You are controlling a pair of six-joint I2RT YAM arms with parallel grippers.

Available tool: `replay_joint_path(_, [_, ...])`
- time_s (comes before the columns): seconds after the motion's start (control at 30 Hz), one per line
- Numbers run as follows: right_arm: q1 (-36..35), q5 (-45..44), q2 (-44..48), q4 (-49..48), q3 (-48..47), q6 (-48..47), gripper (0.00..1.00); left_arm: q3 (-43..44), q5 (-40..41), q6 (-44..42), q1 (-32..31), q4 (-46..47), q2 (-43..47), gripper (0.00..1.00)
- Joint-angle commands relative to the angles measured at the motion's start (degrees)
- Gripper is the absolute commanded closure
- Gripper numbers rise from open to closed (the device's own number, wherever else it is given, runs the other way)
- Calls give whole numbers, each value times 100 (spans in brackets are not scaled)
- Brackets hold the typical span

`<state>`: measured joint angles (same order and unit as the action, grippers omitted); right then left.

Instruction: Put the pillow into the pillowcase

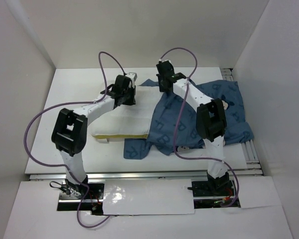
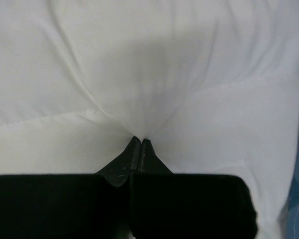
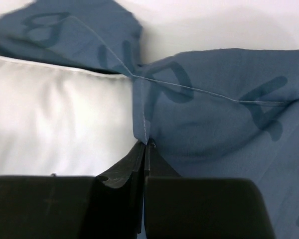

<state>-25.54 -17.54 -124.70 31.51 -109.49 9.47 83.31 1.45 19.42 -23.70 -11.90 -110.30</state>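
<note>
White walls are enclosing a white table (image 1: 70, 84), and both arms are reaching out over the bedding on it. The left claw (image 2: 140, 141) is clenching a pinch of the pillow (image 2: 139, 64), which is lying under and ahead of it, the cover puckering into creases that fan away from the tips. The right claw (image 3: 145, 144) is pinching the pillowcase (image 3: 214, 114) at a stitched edge, with blue cloth spreading ahead and to its right and the pillow to its left. Both are looking soft, light and limp. The pillow is likely to sag, so gripping near a corner seems wise. The thin case wants holding at its opening hem.
</note>
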Motion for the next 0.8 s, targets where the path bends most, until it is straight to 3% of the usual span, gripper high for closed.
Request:
replay_joint_path(0.0, [-267, 671, 798, -381, 32, -191, 100, -481, -462, -413, -11, 818, 903, 100])
replay_joint_path(0.2, [-600, 1576, 1317, -644, 103, -323, 100, -868, -848, -545, -126, 1111, 1818, 100])
replay_joint_path(0.37, [-882, 2866, 1431, -830, 183, -323, 100, -922, -717, -484, -231, 1286, 1942, 100])
replay_joint_path(0.5, [-1224, 3598, 1230, -961, 8, -323, 100, -983, -1067, -483, -284, 1558, 2056, 100])
replay_joint_path(0.77, [-1480, 4075, 1316, -1375, -161, -43, 100, -1369, -1095, -764, -468, 1998, 2855, 100])
